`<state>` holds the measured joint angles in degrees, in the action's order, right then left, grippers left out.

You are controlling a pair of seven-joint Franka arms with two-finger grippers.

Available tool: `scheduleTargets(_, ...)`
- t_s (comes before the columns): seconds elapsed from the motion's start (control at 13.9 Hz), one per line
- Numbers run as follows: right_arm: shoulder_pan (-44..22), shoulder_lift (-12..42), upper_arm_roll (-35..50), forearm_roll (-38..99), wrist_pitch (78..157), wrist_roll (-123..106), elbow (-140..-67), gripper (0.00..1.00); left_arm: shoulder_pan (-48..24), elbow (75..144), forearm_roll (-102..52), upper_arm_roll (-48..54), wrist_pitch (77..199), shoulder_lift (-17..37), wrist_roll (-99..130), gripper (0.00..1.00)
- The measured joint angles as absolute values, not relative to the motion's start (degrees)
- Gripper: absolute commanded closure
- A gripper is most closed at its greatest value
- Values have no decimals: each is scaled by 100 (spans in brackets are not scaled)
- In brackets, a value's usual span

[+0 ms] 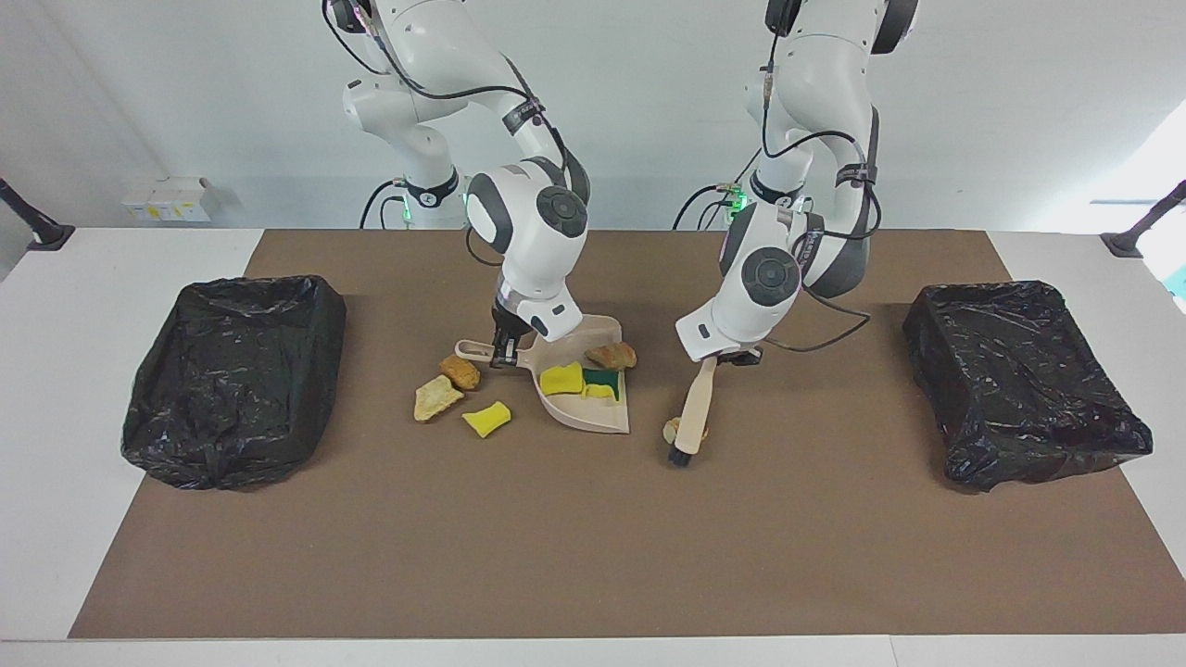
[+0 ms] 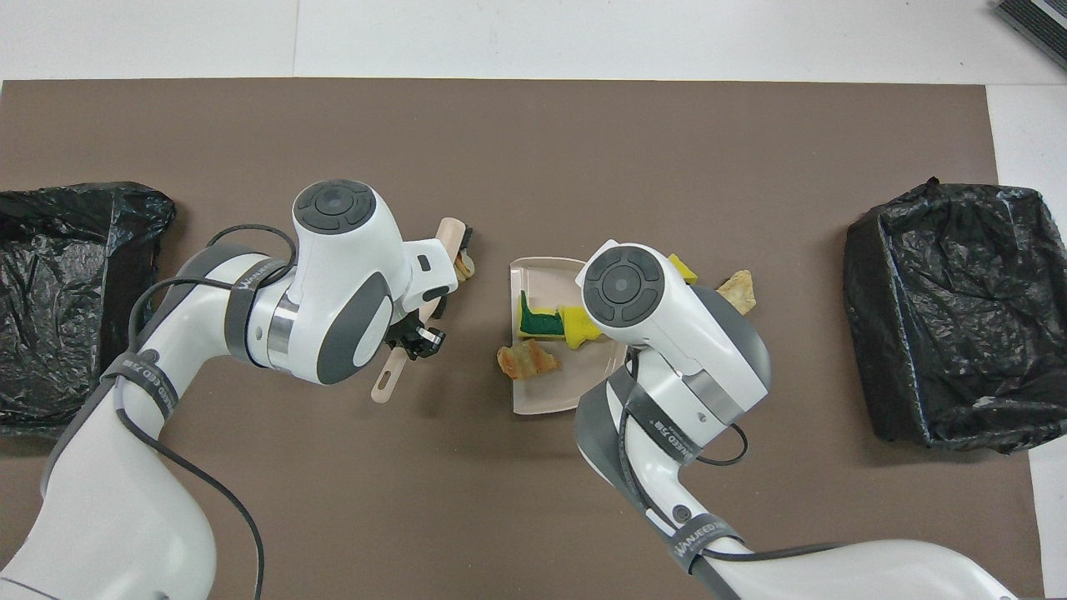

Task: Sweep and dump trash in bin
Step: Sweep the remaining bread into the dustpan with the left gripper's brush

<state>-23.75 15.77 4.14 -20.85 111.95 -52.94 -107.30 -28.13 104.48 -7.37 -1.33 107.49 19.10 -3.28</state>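
Beige dustpan [image 1: 584,389] lies mid-table, our right gripper [image 1: 505,350] clamped on its handle. It holds a yellow sponge [image 1: 561,379], a green-and-yellow sponge [image 1: 600,383] and a bread chunk [image 1: 611,356]. In the facing view, three scraps [image 1: 460,372] lie at its nine o'clock. At three o'clock, our left gripper [image 1: 732,354] grips the brush [image 1: 695,408], its bristles beside one tan scrap [image 1: 671,429].

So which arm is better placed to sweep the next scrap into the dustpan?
The left arm. Its gripper holds the brush, whose bristles sit beside a tan scrap lying outside the dustpan. The right gripper is at the dustpan's handle.
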Motion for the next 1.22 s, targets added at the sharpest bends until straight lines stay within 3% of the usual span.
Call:
scheduleTargets(0.58,-2374,1577,413,-2085,11196,-5280,-10736,100,-3753,11302,-1845,-37,10893,1253,-47,100)
scheduleTargets(1.22,-2360,1580,410,-2082,11205,-5271,-10737,100,-3457,11364,-2174,-155,10518,745,1094,100)
